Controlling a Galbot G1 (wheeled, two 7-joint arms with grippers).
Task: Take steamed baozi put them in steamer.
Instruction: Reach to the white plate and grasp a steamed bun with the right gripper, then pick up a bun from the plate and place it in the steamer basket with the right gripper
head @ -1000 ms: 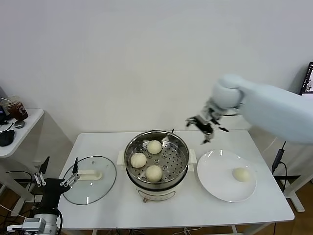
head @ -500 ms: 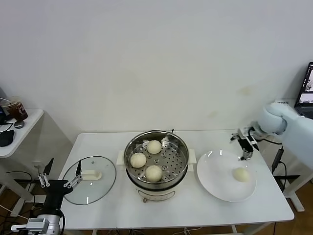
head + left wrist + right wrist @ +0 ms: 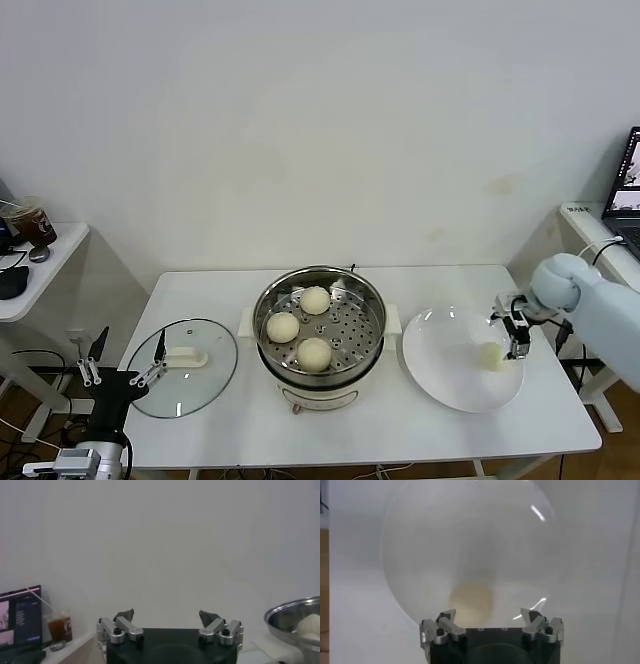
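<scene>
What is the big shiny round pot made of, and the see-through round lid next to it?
The big shiny round pot looks like polished stainless steel: silvery, mirror-like, with a holed tray. The see-through round lid seems glass, since the table shows through; its white handle looks plastic.

- Your worktop [image 3: 230, 425] is white and rectangular, pushed up to the wall.
- Three things sit directly on it, in a row.
- On your left you've got a glass lid [image 3: 184, 366], lying flat with its white handle up.
- In the middle, the steamer [image 3: 320, 335] on its white base.
- On your right, a white plate [image 3: 445, 365], just beside the steamer.
</scene>
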